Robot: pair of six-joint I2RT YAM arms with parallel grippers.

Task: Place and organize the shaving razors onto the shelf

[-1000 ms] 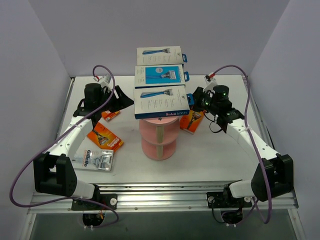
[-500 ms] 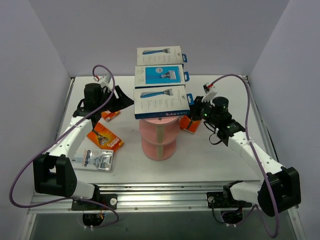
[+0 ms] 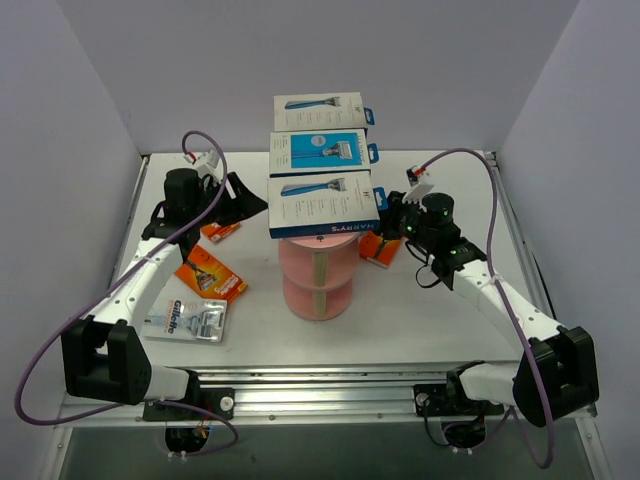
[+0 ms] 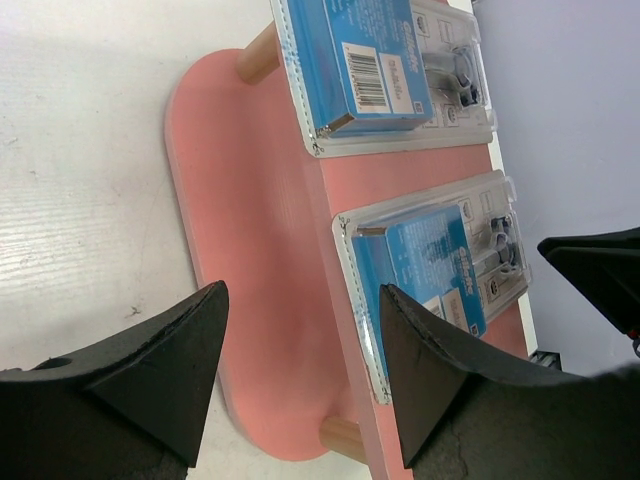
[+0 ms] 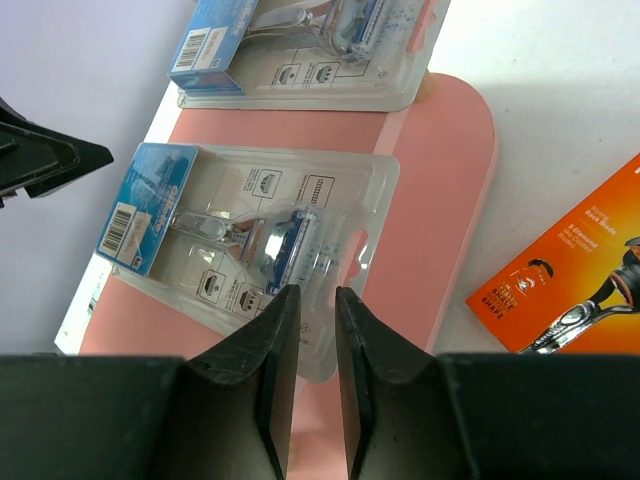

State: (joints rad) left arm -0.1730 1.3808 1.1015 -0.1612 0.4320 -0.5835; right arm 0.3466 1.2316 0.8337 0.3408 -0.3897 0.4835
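The pink shelf (image 3: 315,285) stands mid-table with three razor packs in a row on its top tier: far (image 3: 320,112), middle (image 3: 320,150) and near (image 3: 323,205). My left gripper (image 3: 250,202) is open and empty at the near pack's left end. In the left wrist view (image 4: 300,300) it faces the shelf's edge (image 4: 250,200) and two blister packs (image 4: 440,270). My right gripper (image 3: 392,213) is at the near pack's right end. In the right wrist view (image 5: 315,292) its jaws stand a narrow gap apart over that clear pack's edge (image 5: 250,225), with nothing between them.
Two orange razor packs (image 3: 208,272) (image 3: 220,231) and a clear Gillette pack (image 3: 190,320) lie on the table left of the shelf. Another orange pack (image 3: 380,247) lies right of it, under my right gripper, and shows in the right wrist view (image 5: 580,270). Walls close in on both sides.
My right gripper has moved a little down, closer to the near pack's right end. The left arm has barely moved.
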